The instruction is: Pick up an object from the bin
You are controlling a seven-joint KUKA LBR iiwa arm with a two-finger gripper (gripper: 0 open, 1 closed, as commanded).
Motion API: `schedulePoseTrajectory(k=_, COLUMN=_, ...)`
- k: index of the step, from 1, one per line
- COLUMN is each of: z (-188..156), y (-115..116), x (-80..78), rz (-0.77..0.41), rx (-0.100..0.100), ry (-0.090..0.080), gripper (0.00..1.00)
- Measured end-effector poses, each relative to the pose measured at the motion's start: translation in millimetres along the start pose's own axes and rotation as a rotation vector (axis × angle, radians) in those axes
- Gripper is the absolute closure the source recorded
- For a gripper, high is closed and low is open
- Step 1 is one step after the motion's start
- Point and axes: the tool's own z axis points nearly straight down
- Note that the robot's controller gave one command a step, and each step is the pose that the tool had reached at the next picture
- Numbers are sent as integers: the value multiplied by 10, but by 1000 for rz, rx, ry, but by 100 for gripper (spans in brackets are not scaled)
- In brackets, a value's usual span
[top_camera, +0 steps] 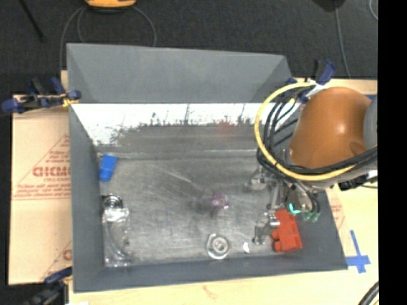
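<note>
Where the red block (287, 234) lies at the bin's (178, 81) right, jaws hang spread, empty.

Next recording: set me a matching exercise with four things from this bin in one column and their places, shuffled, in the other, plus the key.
Things:
1. blue block
2. red block
3. clear round cap
4. purplish clear piece

Places in the bin:
A. middle of the floor
B. by the near wall, about centre
C. view's left side, toward the far wall
D. view's right end, near corner

Pairs: 1-C, 2-D, 3-B, 4-A
</note>
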Motion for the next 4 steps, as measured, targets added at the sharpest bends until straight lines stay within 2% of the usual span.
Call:
schedulePoseTrajectory(k=1, z=1029, y=-17, x=-500, rz=-52, rx=1, ry=-2, gripper=0)
schedulePoseTrajectory(k=2, z=1456, y=143, x=-633, rz=-66, rx=3, ry=-10, gripper=0)
schedulePoseTrajectory(k=3, z=1450, y=149, x=-660, rz=-63, rx=3, ry=-32, gripper=100)
schedulePoseTrajectory(k=4, z=1488, y=149, x=-600, rz=-65, rx=2, ry=-7, gripper=0)
